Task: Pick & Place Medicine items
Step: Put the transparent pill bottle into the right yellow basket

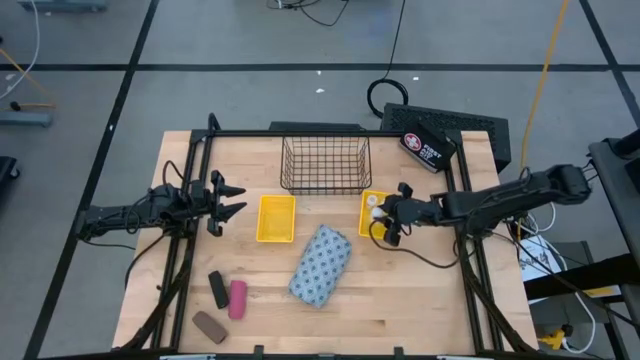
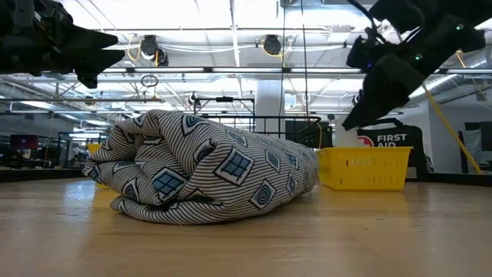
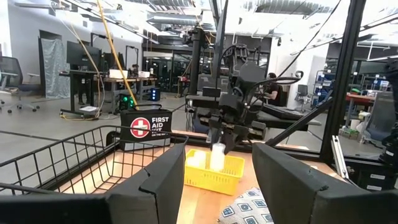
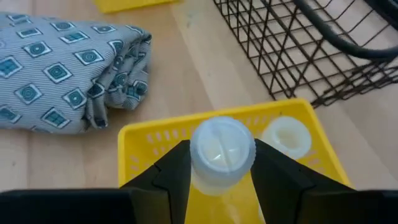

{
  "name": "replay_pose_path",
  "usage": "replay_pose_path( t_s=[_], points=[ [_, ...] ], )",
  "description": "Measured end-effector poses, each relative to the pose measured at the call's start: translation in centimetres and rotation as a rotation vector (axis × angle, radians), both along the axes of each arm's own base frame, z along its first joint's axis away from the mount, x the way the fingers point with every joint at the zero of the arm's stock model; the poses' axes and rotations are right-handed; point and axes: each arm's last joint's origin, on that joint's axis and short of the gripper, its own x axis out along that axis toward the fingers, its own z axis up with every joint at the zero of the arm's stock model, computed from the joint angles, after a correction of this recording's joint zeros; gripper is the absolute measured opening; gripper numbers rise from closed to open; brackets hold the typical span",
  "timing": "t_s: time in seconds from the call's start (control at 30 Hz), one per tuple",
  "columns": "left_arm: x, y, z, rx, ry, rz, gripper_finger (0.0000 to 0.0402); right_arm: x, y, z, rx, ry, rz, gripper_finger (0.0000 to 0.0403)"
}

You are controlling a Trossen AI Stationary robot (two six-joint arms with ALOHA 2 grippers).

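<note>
My right gripper (image 1: 386, 214) hangs over the right yellow tray (image 1: 366, 222), shut on a small white round bottle (image 4: 221, 148). A second white bottle (image 4: 286, 137) stands in that tray. The third is only partly visible. The blue-grey patterned pouch (image 1: 320, 264) lies flat on the table's middle, near side. The black piece (image 1: 218, 289), the pink piece (image 1: 237, 298) and the brown piece (image 1: 209, 326) lie near the front left corner. My left gripper (image 1: 228, 201) is open in the air, left of the other yellow tray (image 1: 276, 218). My right gripper pinches the white bottle between its two fingers (image 4: 175, 167), one on each side of the bottle's upper part (image 4: 198, 163) just below the cap. The fingers slant down from the table's right side. The bottle (image 3: 217, 155) hangs upright over the yellow tray (image 3: 214, 176).
A dark wire basket (image 1: 325, 164) stands at the far middle of the table. A black first-aid case (image 1: 428, 148) lies at the far right corner. Bare wood shows along the near edge, right of the pouch.
</note>
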Motion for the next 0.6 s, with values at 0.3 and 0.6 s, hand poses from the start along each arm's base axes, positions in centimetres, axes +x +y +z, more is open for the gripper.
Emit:
replay_pose_path(
  t_s=[0.3, 0.6],
  points=[
    [0.0, 0.0, 0.0, 0.000, 0.000, 0.000, 0.0198, 0.9, -0.1, -1.6, 0.019, 0.056, -0.004, 0.0139],
    [0.0, 0.0, 0.0, 0.000, 0.000, 0.000, 0.0198, 1.4, -0.1, -2.7, 0.016, 0.102, -0.007, 0.0141]
  ],
)
